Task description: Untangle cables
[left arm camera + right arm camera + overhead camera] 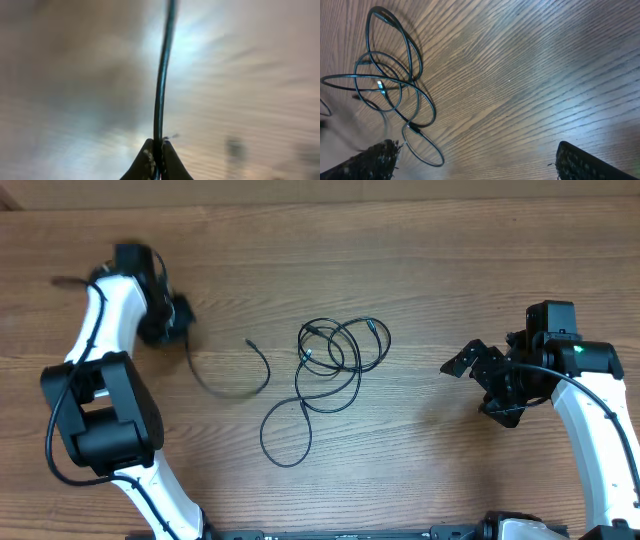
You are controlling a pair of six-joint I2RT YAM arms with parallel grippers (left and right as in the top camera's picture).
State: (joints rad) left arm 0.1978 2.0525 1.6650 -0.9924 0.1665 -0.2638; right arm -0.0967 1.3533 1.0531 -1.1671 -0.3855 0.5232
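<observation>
Left wrist: left fingers [146,162] pinched shut on one thin black cord [159,100] | overhead: remaining thin black cables [335,350] looped mid wooden bench [420,270]; right fingers [465,362] spread wide, empty | advice: draw cord leftward slowly and low; pin loops if they drag

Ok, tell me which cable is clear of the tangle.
The lone curved cable at left, one end in the left pincer; the others lie looped together mid-table.

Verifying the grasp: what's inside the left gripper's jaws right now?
One thin black cable, pinched in the shut left gripper and leading away from it. The pinched stretch is hidden inside the grip, so whether a plug sits there cannot be seen.
</observation>
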